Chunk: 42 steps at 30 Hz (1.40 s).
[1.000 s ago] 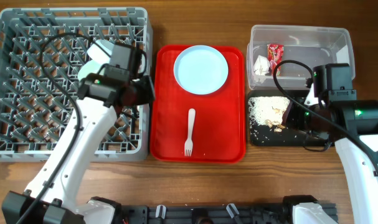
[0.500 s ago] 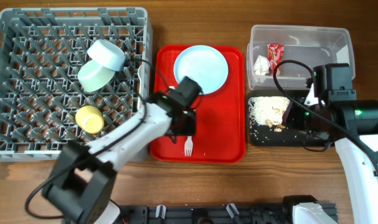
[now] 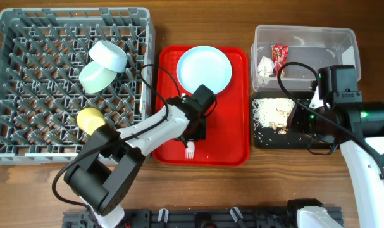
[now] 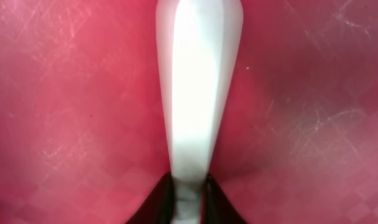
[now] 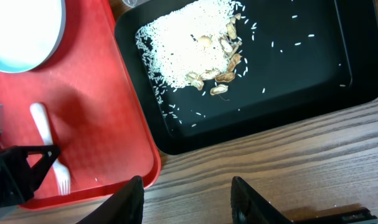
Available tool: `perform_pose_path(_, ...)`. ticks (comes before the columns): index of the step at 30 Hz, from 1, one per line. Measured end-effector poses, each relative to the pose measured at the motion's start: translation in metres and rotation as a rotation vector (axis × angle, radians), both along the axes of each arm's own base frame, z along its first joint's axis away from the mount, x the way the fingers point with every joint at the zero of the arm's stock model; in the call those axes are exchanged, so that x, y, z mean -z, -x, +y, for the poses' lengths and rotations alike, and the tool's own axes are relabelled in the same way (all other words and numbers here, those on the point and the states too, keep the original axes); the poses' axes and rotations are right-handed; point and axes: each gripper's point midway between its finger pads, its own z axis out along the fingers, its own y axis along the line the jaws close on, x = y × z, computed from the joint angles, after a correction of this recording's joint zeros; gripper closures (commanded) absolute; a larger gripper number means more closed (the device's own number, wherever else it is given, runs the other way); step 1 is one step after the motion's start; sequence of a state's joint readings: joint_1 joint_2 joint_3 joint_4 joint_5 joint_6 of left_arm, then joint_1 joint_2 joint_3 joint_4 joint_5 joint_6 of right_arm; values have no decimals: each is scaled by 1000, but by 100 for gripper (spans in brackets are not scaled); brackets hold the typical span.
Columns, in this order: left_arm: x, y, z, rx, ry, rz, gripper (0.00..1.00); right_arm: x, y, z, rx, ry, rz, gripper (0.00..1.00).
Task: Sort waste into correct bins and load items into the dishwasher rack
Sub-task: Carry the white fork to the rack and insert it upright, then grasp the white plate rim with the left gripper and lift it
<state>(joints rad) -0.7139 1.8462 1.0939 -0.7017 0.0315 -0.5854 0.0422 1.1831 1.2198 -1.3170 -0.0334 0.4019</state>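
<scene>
My left gripper [image 3: 192, 137] is low over the red serving tray [image 3: 226, 142], shut on the handle of the white fork [image 3: 190, 151]. In the left wrist view the fork handle [image 4: 198, 93] runs up from between the gripper [image 4: 190, 190] and both jaws touch it. The pale blue plate [image 3: 204, 70] lies at the tray's far end. The green bowl [image 3: 95, 77], small blue bowl [image 3: 111, 56] and yellow cup [image 3: 89, 119] sit in the grey rack [image 3: 27, 16]. My right gripper [image 5: 190, 202] is open and empty over the black tray [image 5: 301, 81]. No spoon shows.
The clear tub [image 3: 318, 37] at the back right holds the red wrapper [image 3: 279, 54] and white tissue [image 3: 266, 65]. The black tray [image 3: 299, 140] holds rice and brown scraps [image 3: 272, 113]. The right wrist view also shows the fork [image 5: 44, 130] and the plate's edge [image 5: 20, 31].
My left arm swung from the rack, leaving a white utensil there, across to the red tray and came down onto the fork's handle. The right arm has not moved.
</scene>
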Motion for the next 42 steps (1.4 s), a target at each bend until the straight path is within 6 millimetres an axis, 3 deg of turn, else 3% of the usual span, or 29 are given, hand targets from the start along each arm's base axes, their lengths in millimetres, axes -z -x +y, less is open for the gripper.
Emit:
perform_pose_path(12, -8, -3, -3, 3, 12, -16, 94, 0, 1, 0, 0, 0, 5, 54)
perform_pose_path(16, -25, -3, 8, -2, -21, -41, 94, 0, 2, 0, 0, 0, 6, 54)
perform_pose_path(22, -78, -21, 18, -53, 48, -155, 94, 0, 1, 0, 0, 0, 6, 54)
perform_pose_path(24, -105, -33, 36, -88, 71, -218, 94, 0, 1, 0, 0, 0, 6, 54)
perform_pose_path(26, -118, -42, 51, -108, 66, -260, 94, 0, 1, 0, 0, 0, 6, 54)
perform_pose_path(31, -156, -76, 118, -239, 20, -403, 96, 0, 2, 0, 0, 0, 6, 55)
perform_pose_path(34, -157, -88, 159, -304, -38, -420, 96, 0, 1, 0, 0, 0, 6, 54)
perform_pose_path(38, -140, -97, 174, -290, -82, -385, 95, 0, 1, 0, 0, 0, 6, 54)
perform_pose_path(42, -114, -101, 172, -246, -105, -318, 69, 0, 1, 0, 0, 0, 6, 54)
